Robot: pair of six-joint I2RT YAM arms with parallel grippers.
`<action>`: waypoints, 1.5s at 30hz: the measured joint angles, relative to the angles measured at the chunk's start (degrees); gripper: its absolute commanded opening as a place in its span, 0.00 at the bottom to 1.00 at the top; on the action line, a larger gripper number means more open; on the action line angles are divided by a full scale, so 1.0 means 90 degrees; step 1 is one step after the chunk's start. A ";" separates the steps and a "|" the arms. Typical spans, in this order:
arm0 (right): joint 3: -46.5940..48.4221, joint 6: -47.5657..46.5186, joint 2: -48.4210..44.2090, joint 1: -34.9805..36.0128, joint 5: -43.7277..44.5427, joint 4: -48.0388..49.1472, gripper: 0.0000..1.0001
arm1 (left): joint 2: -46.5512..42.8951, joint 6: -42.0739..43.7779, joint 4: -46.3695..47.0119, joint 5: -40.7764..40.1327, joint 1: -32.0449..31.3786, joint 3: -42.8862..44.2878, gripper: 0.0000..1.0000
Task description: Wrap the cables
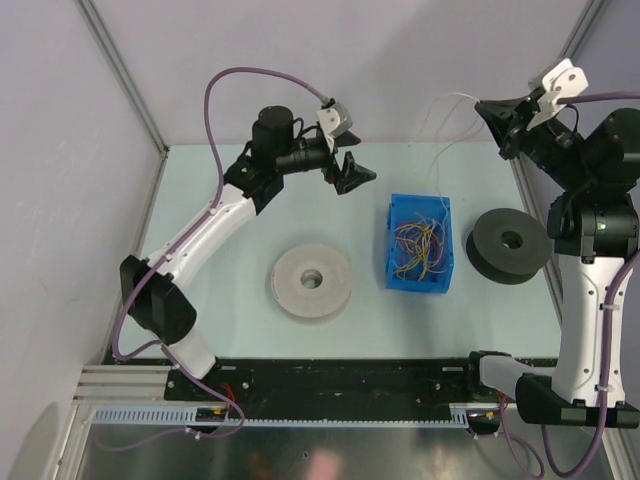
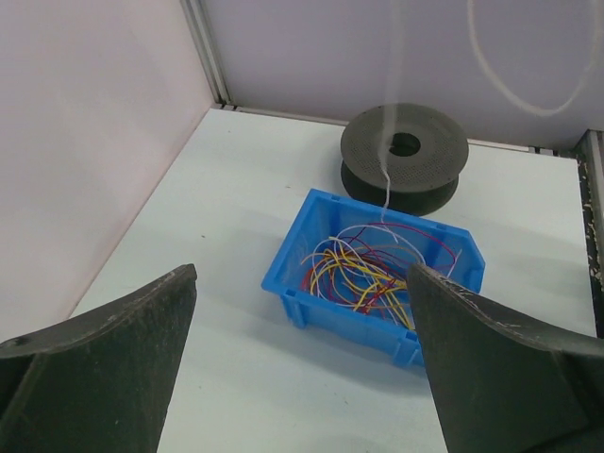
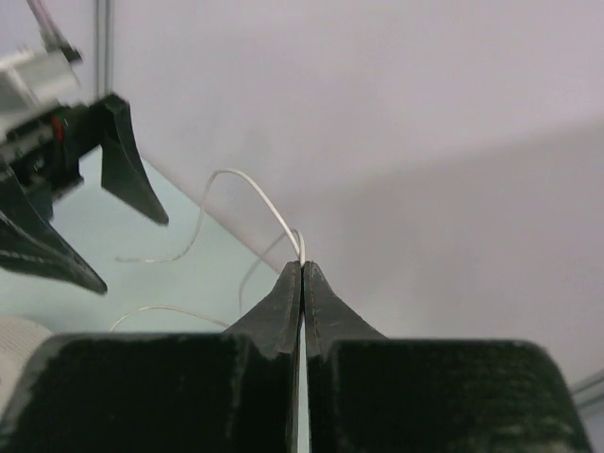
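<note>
Overhead, a pale grey spool (image 1: pixel 312 282) lies flat toward the middle of the table (image 1: pixel 400 330), closer to the near edge than anything else on it. Just to its right stands a blue bin (image 1: pixel 396 262), its long side running near to far. In it lie the cables (image 1: pixel 418 250), a loose tangle of yellow, orange, red and purple strands looping mostly along the bin's length. A black spool (image 1: pixel 507 245) lies flat beside the bin, at the right edge.

Farther back, the left fingers (image 1: pixel 352 172) hang spread wide above the far half of the table, pointing right and gripping nothing. Their wrist camera looks between them onto the bin and the black spool beyond. It shows what the overhead view barely does: a single white cable (image 2: pixel 385 184) rising upright out of the tangle.

Above the far right corner, the right fingers (image 1: pixel 497 112) are pinched together on that white cable, which runs from the bin toward the far edge and up to them. Only the right wrist view shows the grip close up. The strand lies lengthwise between the closed tips, then arches over and drops toward the table, with the open left fingers at that view's left side.
</note>
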 measured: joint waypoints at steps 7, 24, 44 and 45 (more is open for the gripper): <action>0.0000 0.0979 -0.0012 -0.0012 -0.0299 0.1304 0.00 | -0.0219 -0.0075 0.0469 0.0100 0.0002 -0.0471 0.95; 0.1047 0.2450 0.1047 0.1515 -0.0423 0.2980 0.00 | -0.2251 -0.1341 0.1739 0.0546 0.1904 -0.2662 0.91; -0.1350 0.1171 0.1977 0.2613 -0.0243 0.3910 0.00 | -0.3031 -0.2752 0.2739 0.1979 0.2625 -0.3177 0.69; -0.1367 0.1127 0.1999 0.2630 -0.0265 0.3959 0.00 | -0.2800 -0.2909 0.2749 0.1999 0.2611 -0.3065 0.66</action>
